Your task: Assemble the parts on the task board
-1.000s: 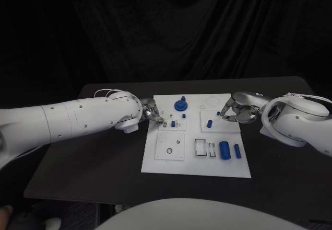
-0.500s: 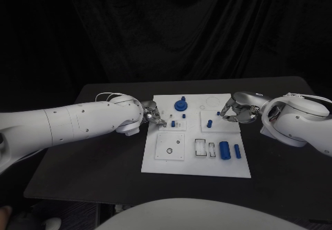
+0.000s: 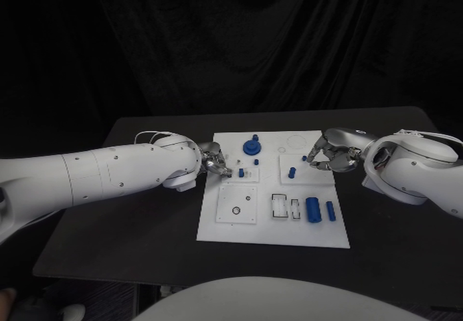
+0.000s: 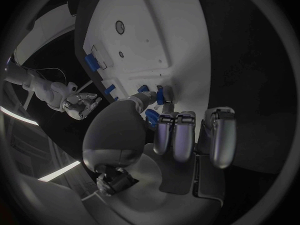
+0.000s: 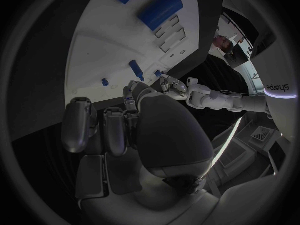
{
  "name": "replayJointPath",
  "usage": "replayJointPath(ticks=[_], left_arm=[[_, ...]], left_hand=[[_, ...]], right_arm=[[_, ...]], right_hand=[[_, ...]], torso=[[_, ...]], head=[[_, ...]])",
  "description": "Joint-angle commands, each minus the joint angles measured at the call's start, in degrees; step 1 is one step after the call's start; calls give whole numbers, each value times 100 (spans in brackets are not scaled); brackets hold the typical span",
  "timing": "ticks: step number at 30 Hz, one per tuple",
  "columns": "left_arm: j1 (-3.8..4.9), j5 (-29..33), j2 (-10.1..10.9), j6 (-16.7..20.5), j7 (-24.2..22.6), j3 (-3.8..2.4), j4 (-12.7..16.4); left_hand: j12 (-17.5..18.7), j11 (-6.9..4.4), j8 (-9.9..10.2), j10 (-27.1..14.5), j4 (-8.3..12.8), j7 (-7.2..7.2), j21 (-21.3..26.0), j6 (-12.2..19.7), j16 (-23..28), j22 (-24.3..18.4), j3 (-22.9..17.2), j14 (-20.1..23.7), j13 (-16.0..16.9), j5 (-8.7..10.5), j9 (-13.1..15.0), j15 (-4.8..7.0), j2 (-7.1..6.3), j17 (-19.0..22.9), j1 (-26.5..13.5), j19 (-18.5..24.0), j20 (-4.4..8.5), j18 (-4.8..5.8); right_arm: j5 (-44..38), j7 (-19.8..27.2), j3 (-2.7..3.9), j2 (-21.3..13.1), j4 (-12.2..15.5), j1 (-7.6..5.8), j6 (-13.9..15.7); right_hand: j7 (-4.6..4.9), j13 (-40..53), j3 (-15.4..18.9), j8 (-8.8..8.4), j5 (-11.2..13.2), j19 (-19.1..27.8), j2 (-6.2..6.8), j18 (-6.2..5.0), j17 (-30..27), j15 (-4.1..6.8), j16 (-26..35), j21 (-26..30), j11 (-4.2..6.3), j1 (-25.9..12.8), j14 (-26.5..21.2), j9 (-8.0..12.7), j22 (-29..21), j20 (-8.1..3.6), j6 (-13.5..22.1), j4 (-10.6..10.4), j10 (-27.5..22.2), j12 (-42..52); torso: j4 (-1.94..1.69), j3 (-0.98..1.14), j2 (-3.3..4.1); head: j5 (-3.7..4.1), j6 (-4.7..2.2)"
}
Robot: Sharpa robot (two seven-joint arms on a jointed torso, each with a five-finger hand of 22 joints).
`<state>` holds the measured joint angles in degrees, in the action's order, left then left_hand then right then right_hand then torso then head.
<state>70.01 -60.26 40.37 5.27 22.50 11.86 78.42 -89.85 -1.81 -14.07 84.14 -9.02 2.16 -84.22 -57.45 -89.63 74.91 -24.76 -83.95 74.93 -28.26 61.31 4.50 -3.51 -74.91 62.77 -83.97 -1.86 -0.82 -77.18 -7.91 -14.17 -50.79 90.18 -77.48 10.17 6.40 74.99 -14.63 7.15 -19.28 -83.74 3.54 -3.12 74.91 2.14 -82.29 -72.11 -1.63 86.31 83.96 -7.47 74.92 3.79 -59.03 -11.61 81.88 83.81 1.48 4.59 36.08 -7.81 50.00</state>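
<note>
In the head view, the left arm (image 3: 96, 175) came in from the left edge, and its left hand (image 3: 214, 164) sat at the upper left edge of the white task board (image 3: 275, 231), which lay in the middle of the black table (image 3: 135, 227). The left wrist view showed its fingers (image 4: 176, 135) curled in beside a small blue peg (image 4: 159, 95) at the board's edge; I could not tell whether they grasped it. Further right, a short blue peg (image 3: 241, 172) stood just beside that hand, with a blue knob (image 3: 253, 146) above it near the board's top edge. Right of center, another blue peg (image 3: 292, 172) stood upright, and lower down a thick blue cylinder (image 3: 314, 208) and a thin blue rod (image 3: 331, 211) lay side by side. At the board's upper right, the right hand (image 3: 328, 157) was bent over the board's edge, fingers curled, a small blue piece (image 3: 305, 159) at its tips; a grasp could not be confirmed.
</note>
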Motion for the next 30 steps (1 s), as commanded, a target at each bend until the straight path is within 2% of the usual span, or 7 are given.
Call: replayJointPath(ticks=[1,14,15,17,24,30], left_arm=[[-45,22,-6,-41,-68,22,28],[-48,22,-26,-82,-69,22,24],[-48,22,-30,-89,-68,22,18],[-49,22,-38,-104,-69,22,1],[-52,22,-38,-128,-85,22,1],[-55,22,-36,-143,-99,22,16]], left_hand=[[-15,-29,34,586,-44,-15,-10,-39,-37,1306,4,-605,1507,13,11,47,16,-1509,-54,-329,40,-70],[-15,-31,39,586,-84,-16,4,-50,-37,1301,8,-605,1507,34,38,50,24,-1509,-118,-324,43,-74],[-15,-31,49,586,-97,-15,9,-40,-37,1299,15,-605,1507,95,46,50,23,-1509,-140,-322,43,-75],[-15,-27,75,586,-149,-12,18,-41,-37,1297,43,-605,1507,387,76,47,46,-1509,-211,-320,42,-76],[-15,-17,112,586,-214,-1,32,-40,-37,1293,97,-605,1507,601,98,40,57,-1509,-287,-315,38,-79],[-15,-13,128,586,-239,3,33,-42,-37,1293,126,-605,1507,667,105,38,55,-1509,-315,-315,35,-79]], right_arm=[[-7,-99,3,-6,0,12,-50],[-7,-128,3,7,-6,16,-90],[-7,-133,3,9,-7,16,-96],[-7,-145,3,10,-11,16,-110],[-7,-167,3,8,-16,17,-134],[-7,-174,3,12,-19,17,-145]], right_hand=[[4,497,-36,-4,-38,36,-57,-85,575,10,30,30,-12,10,326,-6,980,12,-32,-7,-40,-22],[5,496,-40,-6,-41,39,-68,-86,572,10,33,37,-14,4,325,-5,978,12,-29,-13,-41,-24],[6,494,-42,-8,-44,45,-72,-90,568,10,37,54,-14,0,324,-4,973,12,-26,-16,-42,-25],[6,490,-42,-9,-44,47,-73,-91,562,10,42,60,-14,-1,322,-4,972,12,-25,-17,-45,-28],[7,478,-43,-12,-46,55,-75,-96,551,9,52,82,-15,-5,318,-3,965,12,-22,-19,-55,-36],[7,478,-43,-12,-46,55,-75,-96,551,9,52,82,-15,-5,318,-3,965,12,-22,-19,-55,-36]], torso=[[1,0,2],[-1,4,3],[0,3,3],[2,4,3],[0,4,2],[1,3,2]], head=[[-7,0],[-24,0],[-28,0],[-31,0],[-24,0],[-21,0]])
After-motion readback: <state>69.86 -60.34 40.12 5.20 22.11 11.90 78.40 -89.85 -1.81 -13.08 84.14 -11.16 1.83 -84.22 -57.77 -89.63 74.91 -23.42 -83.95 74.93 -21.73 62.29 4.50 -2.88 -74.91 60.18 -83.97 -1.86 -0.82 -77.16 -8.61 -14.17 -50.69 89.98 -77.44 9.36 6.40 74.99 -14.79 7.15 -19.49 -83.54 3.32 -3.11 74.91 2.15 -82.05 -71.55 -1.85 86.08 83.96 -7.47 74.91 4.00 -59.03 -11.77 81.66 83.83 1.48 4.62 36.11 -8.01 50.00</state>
